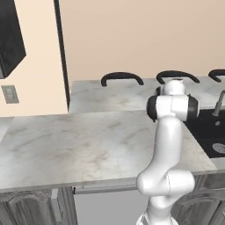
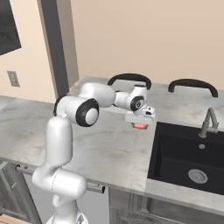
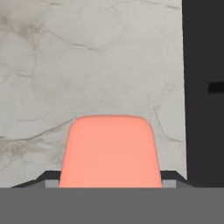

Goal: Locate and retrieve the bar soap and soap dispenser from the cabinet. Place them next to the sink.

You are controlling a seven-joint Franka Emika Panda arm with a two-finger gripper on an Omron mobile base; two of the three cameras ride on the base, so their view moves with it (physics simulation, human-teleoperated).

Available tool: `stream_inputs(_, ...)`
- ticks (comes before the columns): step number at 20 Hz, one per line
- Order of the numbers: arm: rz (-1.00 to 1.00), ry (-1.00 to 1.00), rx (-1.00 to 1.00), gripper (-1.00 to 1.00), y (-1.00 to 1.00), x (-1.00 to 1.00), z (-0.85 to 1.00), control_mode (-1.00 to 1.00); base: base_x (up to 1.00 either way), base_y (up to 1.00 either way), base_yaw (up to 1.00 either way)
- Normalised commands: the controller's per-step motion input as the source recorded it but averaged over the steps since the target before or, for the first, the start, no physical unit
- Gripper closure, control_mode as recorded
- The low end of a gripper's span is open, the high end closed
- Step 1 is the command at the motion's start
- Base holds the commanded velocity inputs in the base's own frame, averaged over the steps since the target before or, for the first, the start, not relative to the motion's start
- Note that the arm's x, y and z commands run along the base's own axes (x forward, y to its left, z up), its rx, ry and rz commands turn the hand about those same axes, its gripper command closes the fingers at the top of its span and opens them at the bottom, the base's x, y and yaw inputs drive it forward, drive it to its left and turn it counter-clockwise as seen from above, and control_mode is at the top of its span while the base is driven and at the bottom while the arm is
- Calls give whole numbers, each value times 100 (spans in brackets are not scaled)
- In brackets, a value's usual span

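Observation:
My gripper [image 2: 140, 121] hangs just above the marble counter [image 2: 109, 148], a little left of the black sink [image 2: 175, 148]. It is shut on the bar soap [image 2: 140, 126], a small salmon-pink bar that pokes out below the fingers. The hand view looks straight down: the bar soap [image 3: 109, 151] sits between the fingertips, with the counter [image 3: 87, 65] under it and the sink's [image 3: 203, 131] dark edge to the right. The dark cabinet [image 1: 9, 37] hangs at the upper left on the wall. The soap dispenser is out of view.
A grey faucet [image 2: 209, 120] stands behind the sink. Dark curved chair backs [image 2: 129, 78] rise behind the far counter edge. A wall socket [image 1: 9, 93] sits under the cabinet. A dark vertical post [image 2: 51, 48] stands at the back left. Lower doors show below the counter front.

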Motion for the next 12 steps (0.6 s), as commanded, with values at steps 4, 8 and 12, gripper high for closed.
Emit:
stream_inputs(4,0,0,-6,100,-3,0,-58,-100,0,0,0)
stream_inputs(8,0,-4,1,100,-24,0,-52,-100,0,0,0)
stream_inputs(12,0,-1,5,100,-7,1,-30,-100,0,0,0)
